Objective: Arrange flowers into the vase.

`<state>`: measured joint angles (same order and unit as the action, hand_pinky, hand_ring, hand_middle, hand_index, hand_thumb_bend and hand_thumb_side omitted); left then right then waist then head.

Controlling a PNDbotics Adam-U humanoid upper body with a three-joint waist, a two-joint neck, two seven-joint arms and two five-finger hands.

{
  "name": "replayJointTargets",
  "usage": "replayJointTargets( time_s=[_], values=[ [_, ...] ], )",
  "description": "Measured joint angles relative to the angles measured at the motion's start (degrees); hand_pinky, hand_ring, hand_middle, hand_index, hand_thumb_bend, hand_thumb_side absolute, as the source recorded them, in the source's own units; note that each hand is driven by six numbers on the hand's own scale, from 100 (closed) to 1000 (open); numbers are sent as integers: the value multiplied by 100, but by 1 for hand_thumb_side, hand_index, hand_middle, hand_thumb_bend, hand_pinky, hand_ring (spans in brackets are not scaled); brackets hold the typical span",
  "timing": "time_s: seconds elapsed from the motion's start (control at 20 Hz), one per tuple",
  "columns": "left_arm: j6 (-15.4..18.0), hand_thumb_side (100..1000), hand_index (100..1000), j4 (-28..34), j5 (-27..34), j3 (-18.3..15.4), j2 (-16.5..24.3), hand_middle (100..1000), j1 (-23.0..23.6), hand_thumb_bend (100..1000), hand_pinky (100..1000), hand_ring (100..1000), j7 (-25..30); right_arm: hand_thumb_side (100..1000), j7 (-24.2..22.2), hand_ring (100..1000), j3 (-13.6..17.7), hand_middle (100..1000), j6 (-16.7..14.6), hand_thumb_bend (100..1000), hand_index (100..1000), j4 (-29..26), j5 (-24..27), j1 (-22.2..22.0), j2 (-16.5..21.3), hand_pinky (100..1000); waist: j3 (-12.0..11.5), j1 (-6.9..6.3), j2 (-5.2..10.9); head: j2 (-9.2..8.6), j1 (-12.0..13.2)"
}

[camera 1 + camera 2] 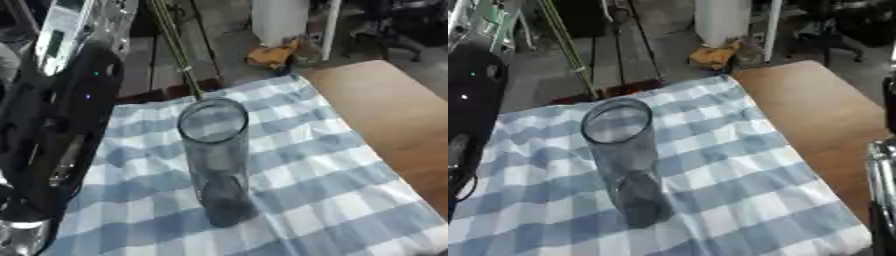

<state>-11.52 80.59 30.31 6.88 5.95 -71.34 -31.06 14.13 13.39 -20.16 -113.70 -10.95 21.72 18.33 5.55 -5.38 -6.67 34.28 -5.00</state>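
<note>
Both eye views are looking steeply down from the robot's head, close over the brown wooden counter (pixel 833 115), facing forward toward the floor beyond. They are sharing the blue-and-white checked cloth (pixel 332 170) and the tall clear glass cylinder vase (pixel 215 155).

Vase (pixel 215 160) upright on checked cloth (pixel 324 185), right of left arm (pixel 61 125). Green stems (pixel 175 50) beyond vase. Hand itself partly visible.

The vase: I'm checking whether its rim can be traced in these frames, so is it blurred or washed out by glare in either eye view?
Left eye view: the vase is soft overall, but its dark rim reads clearly against the checked cloth, with no strong glare. Right eye view: equally soft, rim still traceable, the glass darker toward the base.
</note>
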Motion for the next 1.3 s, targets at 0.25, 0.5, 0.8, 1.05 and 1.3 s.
replayJointTargets(
  time_s=[0.25, 0.5, 0.8, 1.05, 1.3],
  values=[
    [-16, 759, 100, 0, -14, 37, -114, 100, 102, 100, 100, 100, -26, 722, 6, 800, 0, 546, 3, 100, 813, 0, 1, 0, -13, 817, 9, 13, 0, 0, -10],
    [-25, 755, 100, 1, -100, 66, -150, 100, 146, 100, 100, 100, -37, 722, 19, 800, 0, 547, 13, 100, 813, 0, 1, 0, -39, 817, 4, 8, 0, 0, -15],
    [-31, 756, 100, 6, -169, 97, -154, 100, 198, 100, 100, 100, -33, 721, 34, 801, 0, 547, 24, 100, 813, 0, 7, 0, -39, 817, 7, -10, -1, 0, -22],
    [-14, 759, 100, 66, -216, 151, -235, 100, 355, 100, 100, 100, -7, 719, 67, 803, 3, 546, 34, 100, 813, 0, 7, 1, -40, 818, 36, -10, -21, -4, -61],
    [29, 763, 100, 163, -241, 185, -304, 100, 487, 100, 100, 100, 12, 718, 80, 804, 5, 544, 37, 100, 813, 0, 7, 5, -42, 819, 47, -12, -62, -9, -105]
  ],
)
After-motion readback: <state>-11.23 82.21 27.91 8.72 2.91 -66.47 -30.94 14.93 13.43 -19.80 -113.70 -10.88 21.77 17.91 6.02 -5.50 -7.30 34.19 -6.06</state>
